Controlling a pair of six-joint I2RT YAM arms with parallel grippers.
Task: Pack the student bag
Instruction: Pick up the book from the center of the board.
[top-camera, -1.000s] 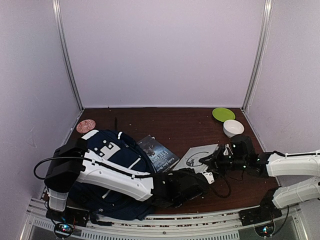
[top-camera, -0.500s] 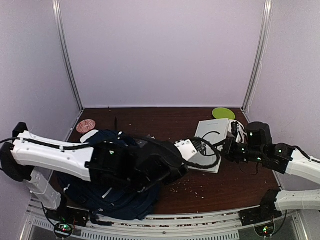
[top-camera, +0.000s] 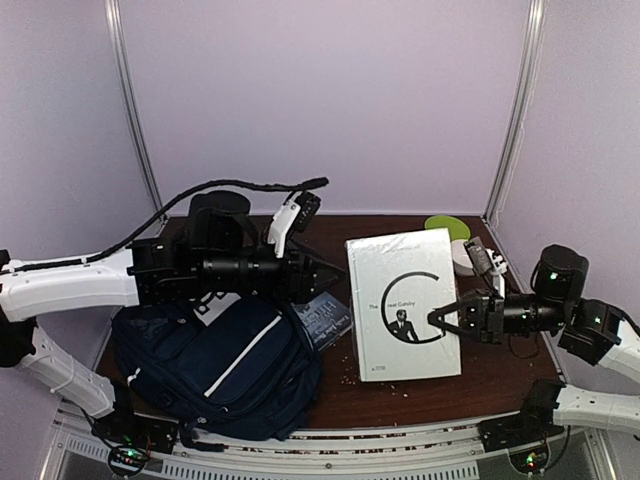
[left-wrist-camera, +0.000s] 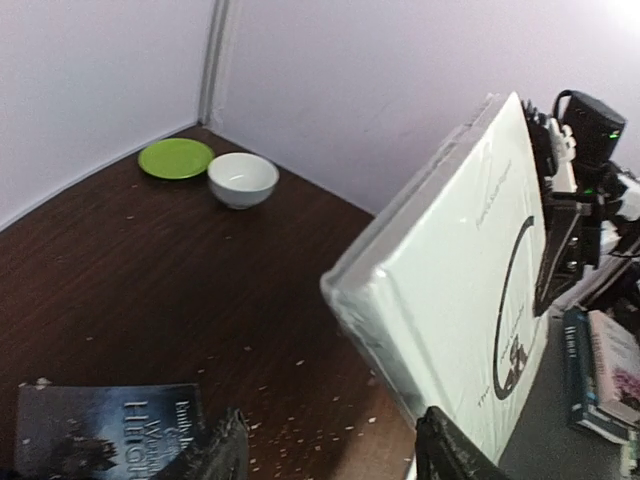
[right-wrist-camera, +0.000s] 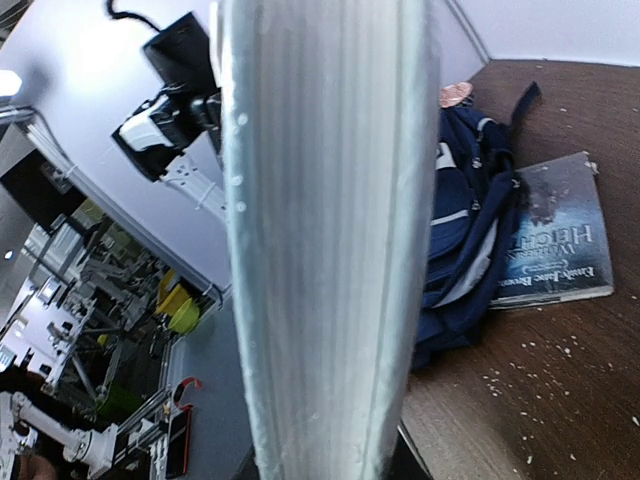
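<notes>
From above, the student bag lies at the near left of the table, near the raised left gripper, whose jaws stand wide and hold nothing. The right gripper pinches the right edge of an upright white book. Left wrist: its fingers spread apart, facing that book. Right wrist: the book's edge fills the middle, the bag just beside a dark book
</notes>
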